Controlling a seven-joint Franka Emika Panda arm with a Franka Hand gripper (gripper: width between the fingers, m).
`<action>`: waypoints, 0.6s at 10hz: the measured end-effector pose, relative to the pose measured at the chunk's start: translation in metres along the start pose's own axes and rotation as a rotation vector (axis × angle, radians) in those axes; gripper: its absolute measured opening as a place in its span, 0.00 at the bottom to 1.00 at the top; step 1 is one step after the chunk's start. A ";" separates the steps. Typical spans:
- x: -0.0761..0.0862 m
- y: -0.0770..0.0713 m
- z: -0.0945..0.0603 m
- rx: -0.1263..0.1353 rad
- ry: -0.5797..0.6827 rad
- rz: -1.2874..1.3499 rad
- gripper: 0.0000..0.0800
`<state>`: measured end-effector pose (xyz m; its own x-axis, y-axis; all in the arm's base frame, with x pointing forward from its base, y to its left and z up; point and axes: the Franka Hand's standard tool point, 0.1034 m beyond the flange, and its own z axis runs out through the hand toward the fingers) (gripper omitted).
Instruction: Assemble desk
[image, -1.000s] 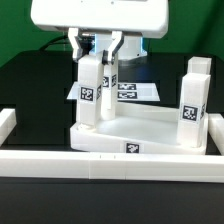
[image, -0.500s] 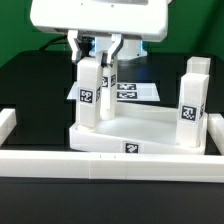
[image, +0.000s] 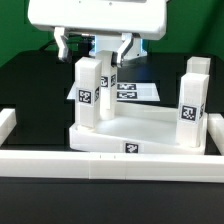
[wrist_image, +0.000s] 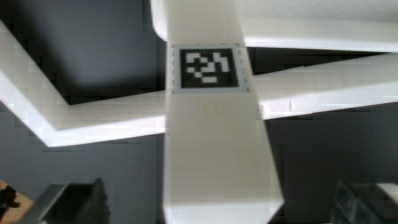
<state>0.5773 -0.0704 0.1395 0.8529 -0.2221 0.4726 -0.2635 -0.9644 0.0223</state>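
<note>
The white tabletop (image: 145, 125) lies rim-up on the black table. One white leg (image: 90, 92) stands upright at its corner on the exterior view's left, with a second leg (image: 109, 80) close behind it. Two more legs (image: 190, 105) stand at the exterior view's right. My gripper (image: 93, 50) is open just above the left leg, its fingers spread to either side and not touching it. In the wrist view the tagged leg (wrist_image: 210, 110) runs between the dark fingers (wrist_image: 71, 200) of my gripper (wrist_image: 217, 205), with the tabletop's rim (wrist_image: 329, 92) beneath.
A long low white border wall (image: 110, 165) runs along the front, with end pieces at both sides. The marker board (image: 142, 92) lies flat behind the tabletop. Black table surface surrounds everything.
My fingers were closed on the left leg's top. Now they have spread apart and let go, and the leg stays standing in its corner.
</note>
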 end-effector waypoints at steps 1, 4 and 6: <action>0.003 0.000 -0.003 0.006 -0.008 0.005 0.81; 0.013 0.005 -0.008 0.014 -0.017 0.006 0.81; 0.010 0.003 -0.007 0.020 -0.047 0.006 0.81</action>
<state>0.5819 -0.0744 0.1501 0.8714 -0.2343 0.4309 -0.2603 -0.9655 0.0013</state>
